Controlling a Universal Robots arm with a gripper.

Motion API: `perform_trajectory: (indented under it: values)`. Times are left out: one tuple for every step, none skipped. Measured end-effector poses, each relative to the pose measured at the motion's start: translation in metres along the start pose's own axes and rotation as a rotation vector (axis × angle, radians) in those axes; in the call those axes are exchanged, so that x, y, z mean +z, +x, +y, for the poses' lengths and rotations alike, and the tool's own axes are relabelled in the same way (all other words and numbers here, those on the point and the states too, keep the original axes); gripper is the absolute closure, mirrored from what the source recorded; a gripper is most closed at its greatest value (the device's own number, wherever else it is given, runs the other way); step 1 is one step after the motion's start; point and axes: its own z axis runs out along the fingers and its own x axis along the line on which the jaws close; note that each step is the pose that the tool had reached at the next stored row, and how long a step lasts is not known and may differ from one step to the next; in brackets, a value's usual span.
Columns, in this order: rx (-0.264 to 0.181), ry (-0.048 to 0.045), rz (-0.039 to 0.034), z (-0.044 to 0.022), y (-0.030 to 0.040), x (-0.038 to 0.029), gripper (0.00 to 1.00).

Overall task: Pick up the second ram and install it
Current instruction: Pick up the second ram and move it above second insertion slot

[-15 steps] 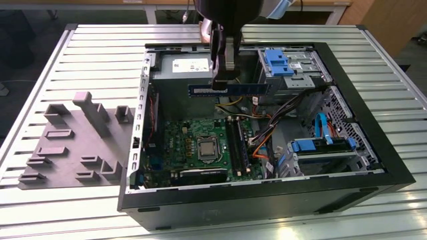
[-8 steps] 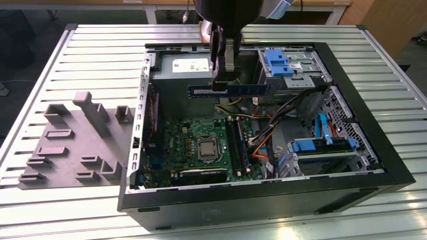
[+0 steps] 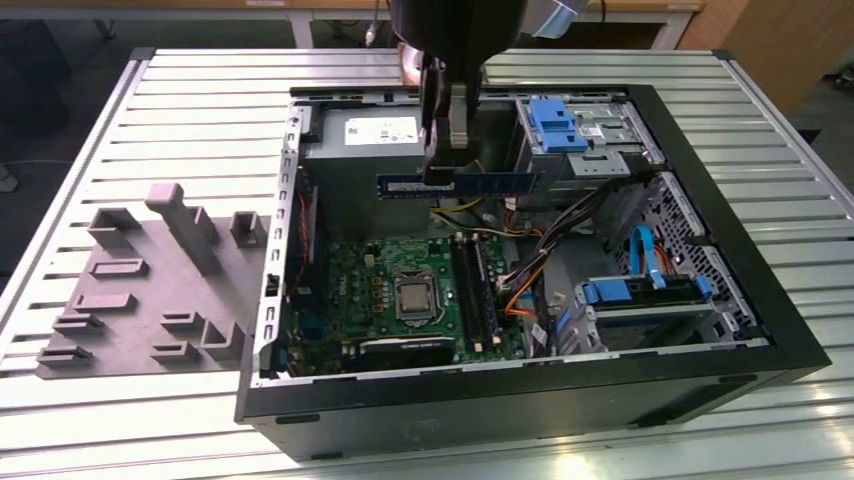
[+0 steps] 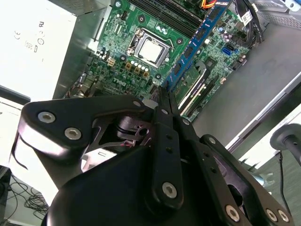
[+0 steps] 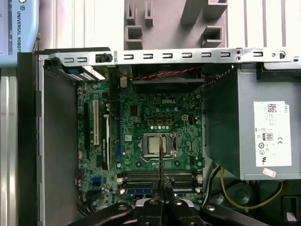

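Observation:
The second ram (image 3: 494,184) is a dark-blue stick with black chips, held level in the air above the open computer case (image 3: 747,330), in front of the grey power-supply box (image 3: 367,135). My gripper (image 3: 441,172) comes down from above and is shut on the stick a little to the exterior view's left of its middle. In the second wrist view the ram (image 4: 197,42) runs out from my gripper (image 4: 162,96) over the green motherboard (image 4: 117,56). The first wrist view shows the ram (image 5: 161,155) edge-on past my gripper (image 5: 162,190), above the black memory slots (image 5: 141,181).
A grey moulded holder tray (image 3: 147,290) lies on the slatted table at the exterior view's left. Inside the case are the processor socket (image 3: 414,298), memory slots (image 3: 474,285), loose coloured cables (image 3: 534,260) and blue drive brackets (image 3: 561,125).

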Motion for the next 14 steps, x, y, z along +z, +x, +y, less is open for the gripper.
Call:
perform_trajectory:
  values:
    - [0.0, 0.0, -0.0001, 0.0, 0.0, 0.0007, 0.89]
    - [0.0, 0.0001, 0.0, 0.0, 0.0, 0.0015, 0.89]
    - [0.0, 0.0, 0.0, -0.0001, 0.0, 0.0025, 0.89]
    - [0.0, 0.0, 0.0, -0.0001, 0.0, 0.0034, 0.89]
    - [0.0, 0.0, 0.0, -0.0001, 0.0, 0.0044, 0.89]
    - [0.0, 0.0, 0.0, -0.0002, 0.0, 0.0053, 0.89]
    - [0.0, 0.0, 0.0, -0.0002, -0.0001, 0.0063, 0.89]
    - [0.0, 0.0001, -0.0001, -0.0002, -0.0001, 0.0072, 0.89]
    - [0.0, 0.0, 0.0001, -0.0002, -0.0001, 0.0081, 0.89]
    - [0.0, 0.0, 0.0001, -0.0003, -0.0001, 0.0089, 0.89]
    - [0.0, 0.0, 0.0001, -0.0003, -0.0001, 0.0098, 0.89]
    - [0.0, 0.0, 0.0001, -0.0003, -0.0001, 0.0106, 0.89]
    - [0.0, 0.0, 0.0001, -0.0003, -0.0001, 0.0115, 0.89]
    - [0.0, 0.0, 0.0, -0.0003, -0.0001, 0.0125, 0.89]
